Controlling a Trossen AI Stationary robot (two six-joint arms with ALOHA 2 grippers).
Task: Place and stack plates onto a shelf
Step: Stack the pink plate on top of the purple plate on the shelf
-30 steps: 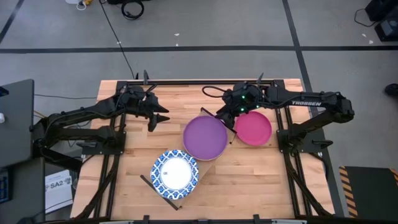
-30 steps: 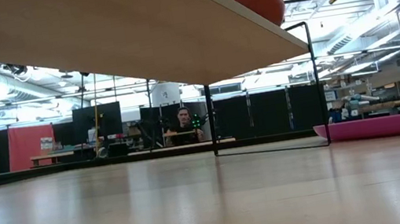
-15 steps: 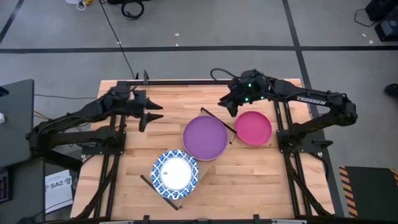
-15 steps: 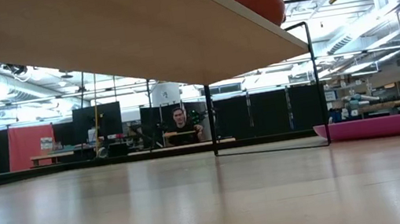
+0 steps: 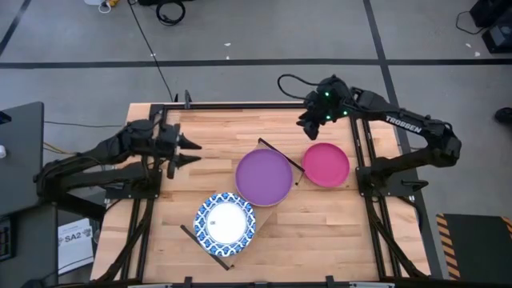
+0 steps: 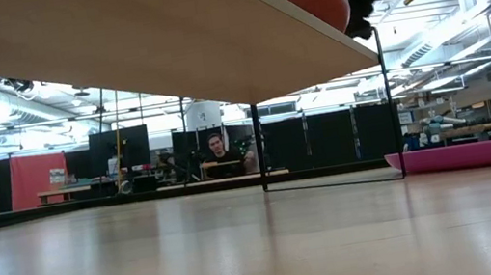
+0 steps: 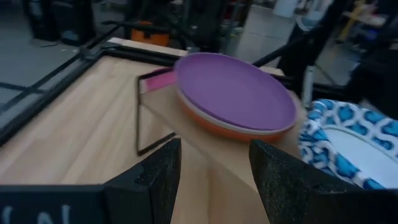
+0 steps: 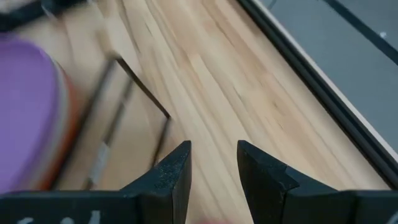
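Hovering above the far right of the worktop (image 5: 200, 172), the right tool (image 5: 309, 122) holds nothing, fingers a narrow gap apart. Just near of it, the magenta plate (image 5: 326, 164) lies on the worktop beside the shelf (image 5: 258, 214). On the shelf, a purple plate (image 5: 264, 177) tops an orange one (image 7: 211, 126), with blue-rimmed plates (image 5: 225, 222) nearer. At far left, the left tool (image 5: 186, 150) hangs parted and empty.

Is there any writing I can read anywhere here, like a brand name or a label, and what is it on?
"TROSSEN": white letters on the right arm, high view.
"SA2": on a paper sheet on the floor beside the table's left edge; its smaller print is too small to read.
Nothing readable on the plates or the shelf.
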